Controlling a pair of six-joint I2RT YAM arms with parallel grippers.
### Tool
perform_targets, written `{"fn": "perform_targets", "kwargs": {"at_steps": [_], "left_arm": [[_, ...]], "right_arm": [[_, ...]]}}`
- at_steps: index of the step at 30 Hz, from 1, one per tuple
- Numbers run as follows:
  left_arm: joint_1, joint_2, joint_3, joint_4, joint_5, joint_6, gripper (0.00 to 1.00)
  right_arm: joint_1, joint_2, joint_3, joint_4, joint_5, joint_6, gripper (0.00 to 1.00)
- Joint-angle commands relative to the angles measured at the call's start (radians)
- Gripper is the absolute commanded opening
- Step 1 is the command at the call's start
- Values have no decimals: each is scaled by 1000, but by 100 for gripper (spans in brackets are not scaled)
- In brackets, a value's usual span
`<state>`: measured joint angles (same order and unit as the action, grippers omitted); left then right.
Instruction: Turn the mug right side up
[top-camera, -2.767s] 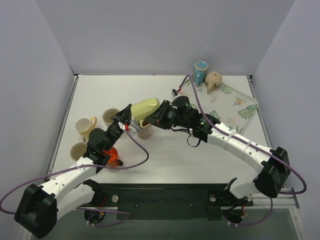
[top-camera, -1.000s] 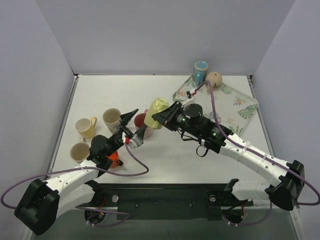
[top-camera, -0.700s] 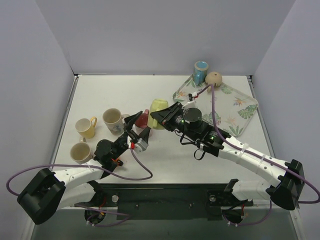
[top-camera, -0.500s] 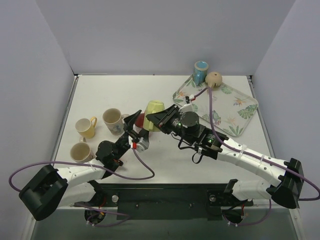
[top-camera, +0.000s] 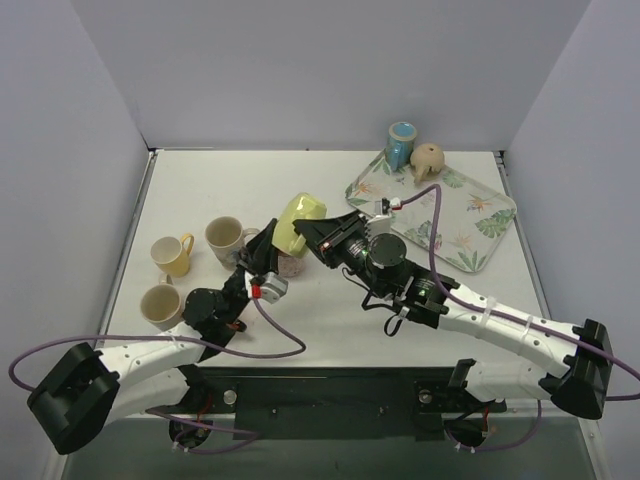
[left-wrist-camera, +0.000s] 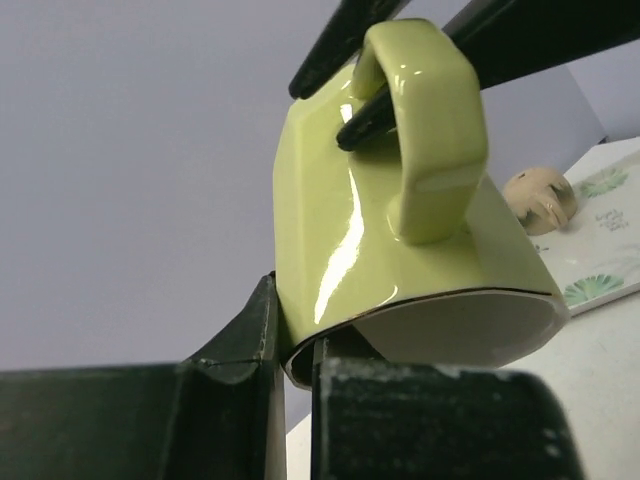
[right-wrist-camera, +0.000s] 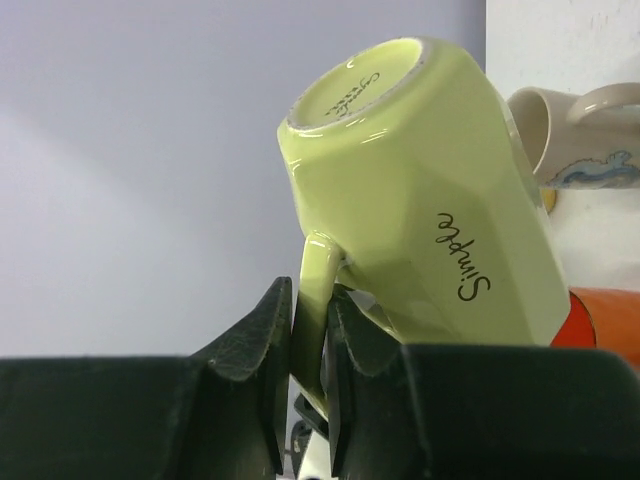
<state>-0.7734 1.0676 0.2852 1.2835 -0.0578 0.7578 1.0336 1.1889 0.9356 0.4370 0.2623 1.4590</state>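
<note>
we see the yellow-green mug (top-camera: 297, 220) held off the surface (top-camera: 200, 190) between the two hands. it is tilted, base up and mouth down, just right of a cream mug (top-camera: 224, 236). the right hand (right-wrist-camera: 311, 302) is clenched on the handle, one finger on each side of the loop. the left hand (left-wrist-camera: 295, 335) grasps the rim, one finger against the outer wall and the other inside the mouth.

the cream mug, a yellow mug (top-camera: 168, 254) and a second cream mug (top-camera: 157, 303) stand mouth up at the left, pale insides showing. a leaf-printed tray (top-camera: 470, 225) lies at the far right with a round tan pot (top-camera: 428, 158) on its far corner. a blue cup (top-camera: 402, 143) stands beside the pot, but we cannot tell whether it is on the tray or just behind it.

an orange mug (right-wrist-camera: 605, 320) is cut off at the edge of the right wrist view and mostly covered by the left arm from above. a speckled cup (top-camera: 291, 266) below the held mug is largely hidden. of the held mug's inside we see only a white sliver.

the held mug is glossy, with flat facets and a squarish handle. "simple" runs down its side in black script, and the writing on its base is too small to read. the cream mug carries a blue drawing.
</note>
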Motion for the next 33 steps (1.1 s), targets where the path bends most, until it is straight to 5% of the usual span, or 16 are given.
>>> {"fn": "perform_targets", "kwargs": {"at_steps": [1,4,6,10,19,23,33], "left_arm": [[2,-116,72,-62,-48,-92,0],[2,-210,185,-453,-82,-162,0],[5,-228,282,-742,-77,-213,0],[11,-238,450,-1191,24,-302,0],[16,1,1018,-2383,219,-275,0],[19,132,1008,-2561,224,-236,0],[138,468,1025,-2572,153,-175,0]], "right_arm": [[-7,-64,46,-201,12,-225,9],[-17,-94,178,-433,79,-461,43],[-26,-103,250,-631,151,-553,52],[-59,-149,275,-776,199,-641,63],[-136,-219,308,-912,226,-805,68],[-231,-221,309,-951,181,-842,69],[-484,-132,295,-926,157,-957,75]]}}
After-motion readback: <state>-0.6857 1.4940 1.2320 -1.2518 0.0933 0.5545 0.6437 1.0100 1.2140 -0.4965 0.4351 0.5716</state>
